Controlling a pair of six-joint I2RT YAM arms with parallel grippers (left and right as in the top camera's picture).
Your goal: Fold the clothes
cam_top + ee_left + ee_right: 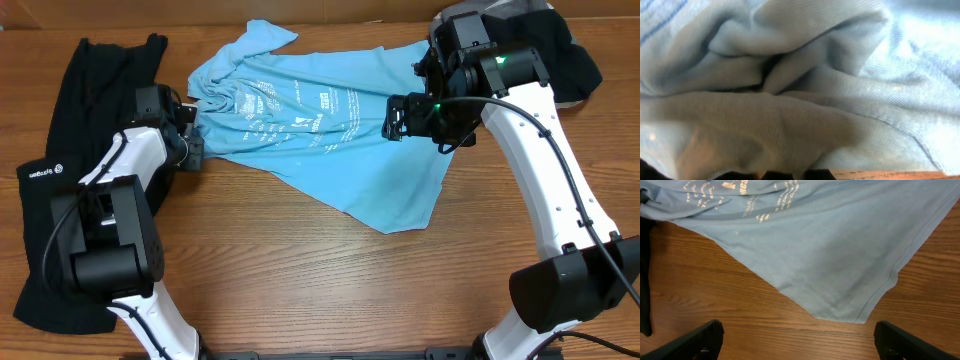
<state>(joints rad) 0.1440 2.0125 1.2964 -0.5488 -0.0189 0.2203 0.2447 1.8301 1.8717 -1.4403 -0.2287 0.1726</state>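
**Overhead view.** Light blue T-shirt (320, 140) unfolded and skewed across the upper tabletop (330, 290), lettering up, bunched at its left end, one corner trailing toward the middle. Long black garment (60, 180) draped down the left side; second black garment (575, 60) at the far right corner. Task judged barely begun: no fold visible, every garment left to do. Left end effector (192, 135) low at the bunched left end of the shirt. Right end effector (395, 118) over its right part, forearm angled down.

**Left wrist view.** Frame filled with the shirt's rumpled cloth; fingers hidden, so grip impossible to tell.

**Right wrist view.** Fingers (695, 340) spread wide, released, nothing between them, seen against bare wood, with the hem corner (850, 312) just ahead
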